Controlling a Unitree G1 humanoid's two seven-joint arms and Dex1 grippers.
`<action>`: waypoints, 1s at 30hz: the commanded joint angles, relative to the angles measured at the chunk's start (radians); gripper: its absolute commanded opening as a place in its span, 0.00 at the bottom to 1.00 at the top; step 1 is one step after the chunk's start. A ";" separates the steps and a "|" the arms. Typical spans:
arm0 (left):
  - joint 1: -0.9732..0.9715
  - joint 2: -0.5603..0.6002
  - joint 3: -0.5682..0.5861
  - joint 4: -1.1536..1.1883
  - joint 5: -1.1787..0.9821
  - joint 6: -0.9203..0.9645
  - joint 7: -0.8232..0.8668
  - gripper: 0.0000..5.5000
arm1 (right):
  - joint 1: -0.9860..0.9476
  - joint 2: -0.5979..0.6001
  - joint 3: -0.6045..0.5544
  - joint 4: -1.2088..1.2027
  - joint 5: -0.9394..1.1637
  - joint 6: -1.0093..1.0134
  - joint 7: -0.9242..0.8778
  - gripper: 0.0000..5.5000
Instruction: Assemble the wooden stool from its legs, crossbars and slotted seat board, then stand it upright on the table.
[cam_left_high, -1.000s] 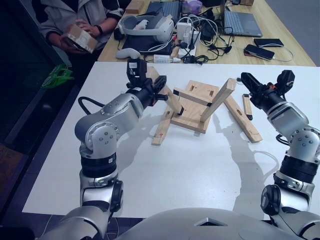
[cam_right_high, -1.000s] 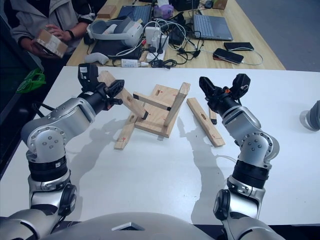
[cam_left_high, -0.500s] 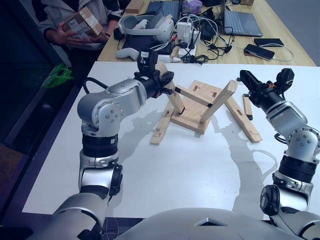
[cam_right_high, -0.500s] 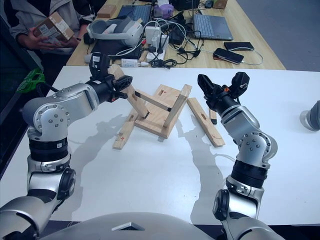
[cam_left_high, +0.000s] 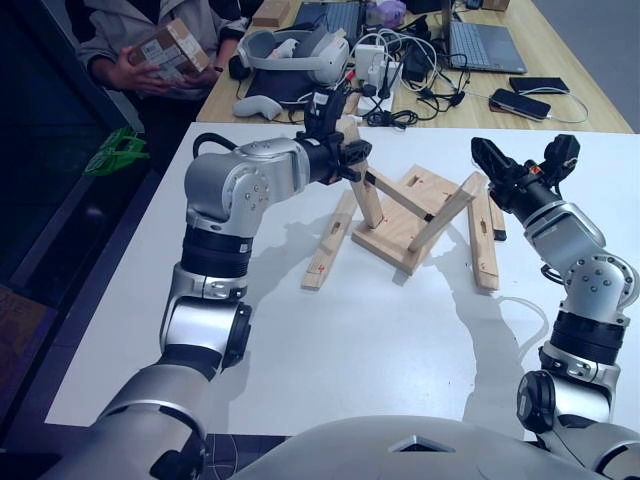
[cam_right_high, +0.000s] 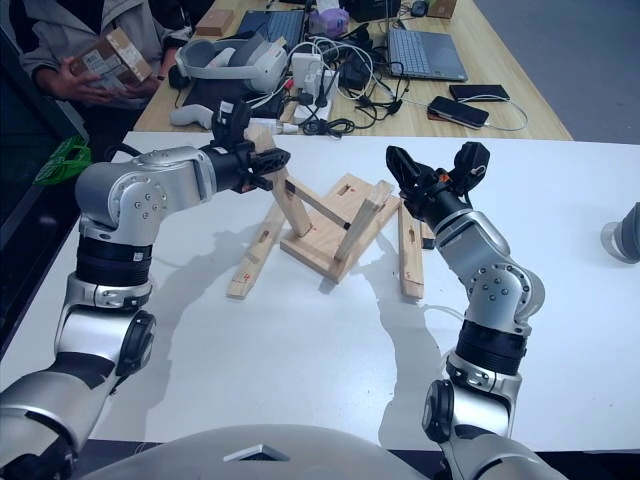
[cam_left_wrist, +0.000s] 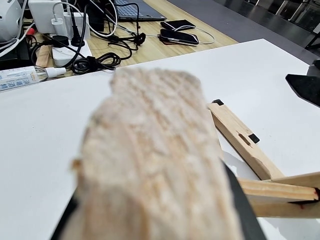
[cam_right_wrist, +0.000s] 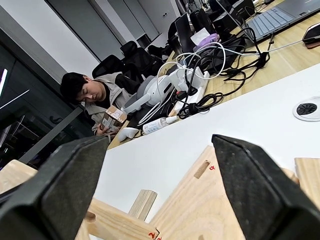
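Left gripper (cam_left_high: 347, 158): clamped on the rough-grained top of a pale, square-cut wooden leg (cam_left_high: 369, 200).
Right gripper (cam_left_high: 520, 152): black wedge fingers spread wide, empty.
Slotted seat board (cam_left_high: 392, 238): tilted, part-assembled, on the smooth white table (cam_left_high: 350, 345).

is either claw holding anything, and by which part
The left claw grips the upper end of a stool leg joined to the seat board. The right claw is open, holding nothing.

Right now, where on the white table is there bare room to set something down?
The near half of the white table, in front of the seat board and the loose leg, is bare. So is the strip right of the right hand. The far middle is crowded: the left hand holds a raised leg among the stool parts.
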 joint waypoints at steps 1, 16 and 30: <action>0.082 -0.011 -0.064 0.013 0.060 0.062 0.003 0.18 | -0.014 -0.015 0.004 0.002 -0.011 0.004 0.009 0.70; 0.124 -0.170 0.094 -0.119 0.072 0.113 0.147 0.32 | -0.003 -0.032 0.007 -0.005 -0.008 0.018 0.006 0.70; 0.150 -0.365 0.299 -0.226 0.039 0.127 0.277 0.34 | -0.008 -0.042 0.010 -0.002 -0.008 0.038 0.010 0.70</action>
